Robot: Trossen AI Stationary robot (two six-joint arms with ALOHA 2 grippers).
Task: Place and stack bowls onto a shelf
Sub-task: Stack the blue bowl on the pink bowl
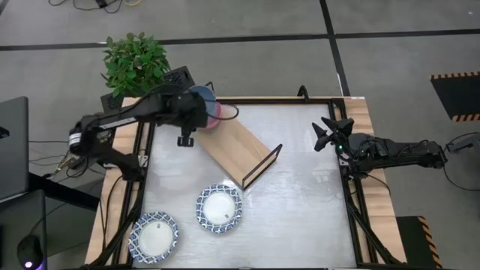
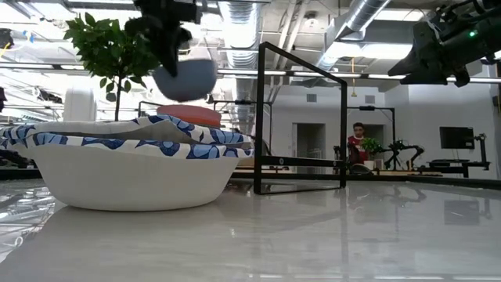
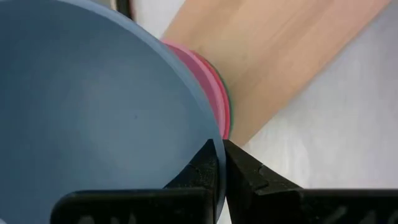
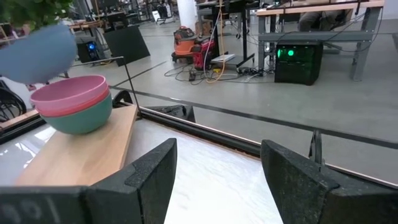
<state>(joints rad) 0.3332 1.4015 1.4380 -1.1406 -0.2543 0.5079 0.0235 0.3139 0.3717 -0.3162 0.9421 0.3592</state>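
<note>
From above, the left gripper point(image 1: 196, 112) reaches over the far left end of the shelf point(image 1: 238, 150), a light-wood board lying slantwise on the bench point(image 1: 300, 202), and holds the light blue bowl point(image 1: 202, 96) above the stacked bowls point(image 1: 215, 114) there. Two patterned bowls sit near the front left: one point(image 1: 220, 208) in front of the shelf's near end, the other point(image 1: 154, 235) at the bench's near left corner. The right gripper point(image 1: 328, 133) waits at the right edge, fingers spread apart, holding nothing. A potted plant point(image 1: 136, 61) stands beyond the far left corner.

At bench level, a patterned bowl point(image 2: 129, 168) fills the foreground; the blue bowl point(image 2: 186, 77) hangs tilted above the stack.

From the left wrist, the fingers point(image 3: 205, 171) are closed tight on the blue bowl's point(image 3: 87, 112) rim, with the pink bowl point(image 3: 214, 93) just below.

From the right wrist, pink point(image 4: 71, 94) rests in teal point(image 4: 81, 118) on the shelf end.
</note>
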